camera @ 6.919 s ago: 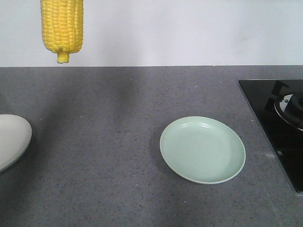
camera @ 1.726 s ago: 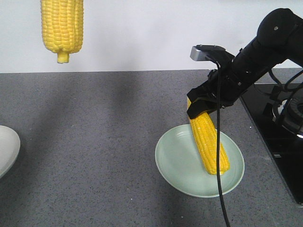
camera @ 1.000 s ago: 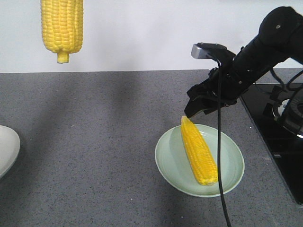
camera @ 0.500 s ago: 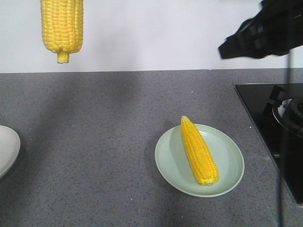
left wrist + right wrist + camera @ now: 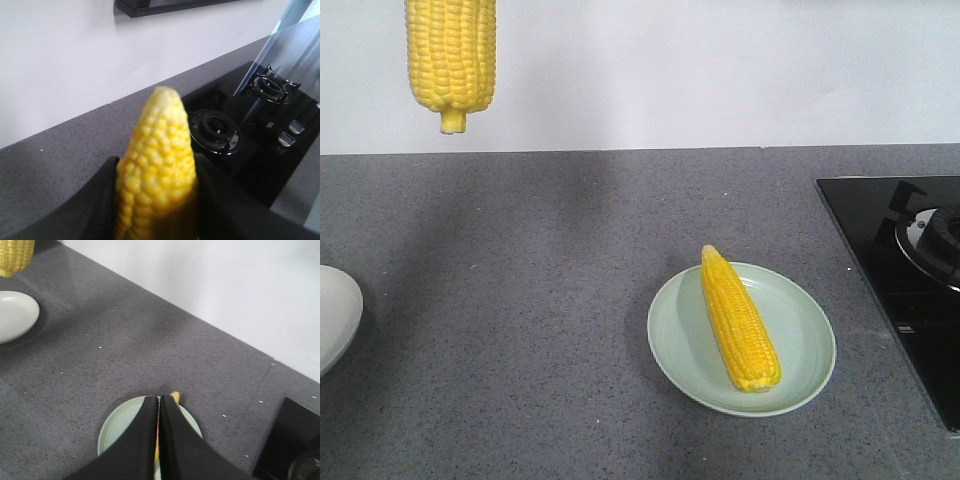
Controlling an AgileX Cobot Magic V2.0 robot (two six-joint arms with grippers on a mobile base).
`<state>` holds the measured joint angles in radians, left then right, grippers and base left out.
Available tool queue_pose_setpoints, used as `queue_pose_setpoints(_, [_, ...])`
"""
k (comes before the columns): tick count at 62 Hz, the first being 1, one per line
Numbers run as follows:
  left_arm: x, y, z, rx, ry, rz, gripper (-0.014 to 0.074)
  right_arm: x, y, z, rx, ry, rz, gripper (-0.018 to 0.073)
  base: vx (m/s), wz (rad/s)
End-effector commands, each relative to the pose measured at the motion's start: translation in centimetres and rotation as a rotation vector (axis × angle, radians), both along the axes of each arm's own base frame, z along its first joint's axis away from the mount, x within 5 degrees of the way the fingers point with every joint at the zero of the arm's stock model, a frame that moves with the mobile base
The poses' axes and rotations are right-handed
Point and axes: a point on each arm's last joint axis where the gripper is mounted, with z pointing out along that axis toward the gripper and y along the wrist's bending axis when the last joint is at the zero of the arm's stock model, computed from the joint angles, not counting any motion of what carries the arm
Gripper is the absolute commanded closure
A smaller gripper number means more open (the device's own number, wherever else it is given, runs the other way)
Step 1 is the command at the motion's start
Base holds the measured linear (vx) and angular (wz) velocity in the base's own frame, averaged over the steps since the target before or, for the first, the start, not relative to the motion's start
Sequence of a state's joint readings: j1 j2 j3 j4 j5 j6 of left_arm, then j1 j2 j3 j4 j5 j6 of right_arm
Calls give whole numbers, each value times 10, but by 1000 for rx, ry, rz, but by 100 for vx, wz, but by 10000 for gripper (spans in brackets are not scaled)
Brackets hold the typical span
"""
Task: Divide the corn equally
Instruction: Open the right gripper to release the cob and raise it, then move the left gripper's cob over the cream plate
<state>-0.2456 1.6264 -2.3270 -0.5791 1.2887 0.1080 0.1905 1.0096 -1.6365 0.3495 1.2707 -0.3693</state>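
Corn in two places. One cob lies flat in the pale green plate on the grey speckled counter, pointed tip toward the back wall and poking just past the rim, stubby end toward the camera, lying on a slight diagonal across the dish. Nothing is touching this cob. Second cob hangs high at the upper left of the front view, stem end down, well above the counter; its upper part is cut off by the frame edge there. Left wrist view shows that cob close up, tip pointing away, with the left gripper pinching it, dark fingers pressed against both flanks of the cob. Right gripper is up over the green plate, jaws pressed together with only a thin slit between them, holding nothing; a sliver of the plated cob peeks out past the fingertips. White plate sits at the far left edge of the counter, mostly out of frame in the front view; right wrist view shows it more fully, with the hanging cob's stem end above it. Black cooktop with a burner sits at the right edge of the counter, near the green plate but not touching it. White wall behind.
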Motion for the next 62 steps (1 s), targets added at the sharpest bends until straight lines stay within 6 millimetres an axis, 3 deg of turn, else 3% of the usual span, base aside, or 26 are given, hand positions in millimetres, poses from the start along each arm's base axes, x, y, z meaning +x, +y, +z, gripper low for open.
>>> queue_pose_setpoints(1, [-21, 2, 20, -72, -72, -11, 603, -20, -7, 15, 12, -110, -31, 565, 0, 0])
queue_pose_setpoints(14, [-19, 4, 19, -48, -77, 9, 603, -44, -13, 20, 8, -171, -46, 564, 0, 0])
queue_pose_setpoints(21, [-11, 16, 14, 70, -109, 136, 603, -50, -14, 21, 10, -183, -46, 564, 0, 0])
queue_pose_setpoints(38, [2, 51, 10, 360, -187, 460, 603, -51, -14, 18, -7, -145, -36, 564, 0, 0])
queue_pose_setpoints(49, [5, 69, 12, 412, -184, 652, 603, -51, -14, 18, -7, -145, -35, 564, 0, 0])
queue_pose_setpoints(62, [10, 83, 5, 440, -148, 729, 603, -51, -14, 17, -9, -145, -36, 564, 0, 0])
